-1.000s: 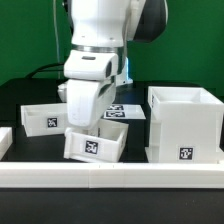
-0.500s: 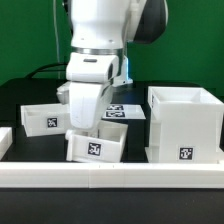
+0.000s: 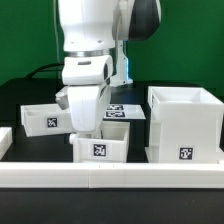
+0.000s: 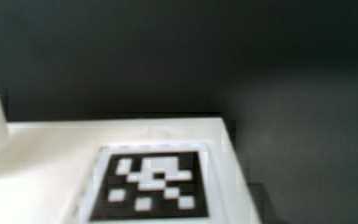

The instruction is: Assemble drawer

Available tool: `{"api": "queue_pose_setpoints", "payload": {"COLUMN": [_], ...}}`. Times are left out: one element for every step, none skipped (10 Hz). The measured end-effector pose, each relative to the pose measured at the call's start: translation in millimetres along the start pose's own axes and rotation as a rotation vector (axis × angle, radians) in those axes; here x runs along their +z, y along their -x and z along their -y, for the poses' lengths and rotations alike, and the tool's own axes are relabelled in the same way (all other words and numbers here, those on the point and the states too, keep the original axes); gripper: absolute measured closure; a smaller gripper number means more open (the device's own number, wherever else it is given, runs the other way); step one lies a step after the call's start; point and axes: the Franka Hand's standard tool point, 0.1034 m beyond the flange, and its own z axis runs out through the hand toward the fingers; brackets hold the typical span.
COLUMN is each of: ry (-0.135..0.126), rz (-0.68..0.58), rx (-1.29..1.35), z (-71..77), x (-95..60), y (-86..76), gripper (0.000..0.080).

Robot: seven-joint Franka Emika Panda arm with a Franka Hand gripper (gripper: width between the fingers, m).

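Note:
The drawer's tall white casing (image 3: 185, 125) stands at the exterior view's right, with a tag low on its front. One shallow white tray (image 3: 100, 150) sits level at the front middle, its tag facing the camera. A second tray (image 3: 40, 118) sits at the left. My gripper (image 3: 86, 128) reaches down onto the left rear part of the middle tray and appears shut on its wall; the fingertips are hidden behind the tray. The wrist view shows a white tagged surface (image 4: 153, 185) very close, on dark table, with no fingers visible.
A long low white border rail (image 3: 110, 178) runs along the front edge. The marker board (image 3: 125, 110) lies flat behind the middle tray. A small white piece (image 3: 4, 138) shows at the far left edge. The table is black.
The middle tray was tilted and skewed; it now sits level and square to the rail, a little further right. The arm has shifted slightly left.

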Motion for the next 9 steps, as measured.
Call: {"api": "queue_pose_setpoints", "payload": {"ry": [-0.001, -0.002, -0.004, -0.009, -0.010, -0.006, -0.003, 0.007, 0.006], "rz": [0.001, 0.001, 0.000, -0.004, -0.002, 0.003, 0.006, 0.005, 0.005], "rx": [0.005, 0.006, 0.002, -0.008, -0.041, -0.064, -0.087, -0.087, -0.085], "z": [0.4, 0.6, 1.4, 1.8, -1.7, -4.6, -4.7, -5.5, -5.2], "x": [0.3, 0.6, 2.0, 5.0, 7.1, 8.8, 10.0, 9.9, 10.2], "y": [2.6, 3.0, 1.3, -4.3, -15.6, -28.0, -37.0, -39.7, -38.4], "gripper": [0.0758, 0.0758, 0.0758, 0.0758, 0.0758, 0.0758, 0.0758, 0.0758, 0.0758]}}
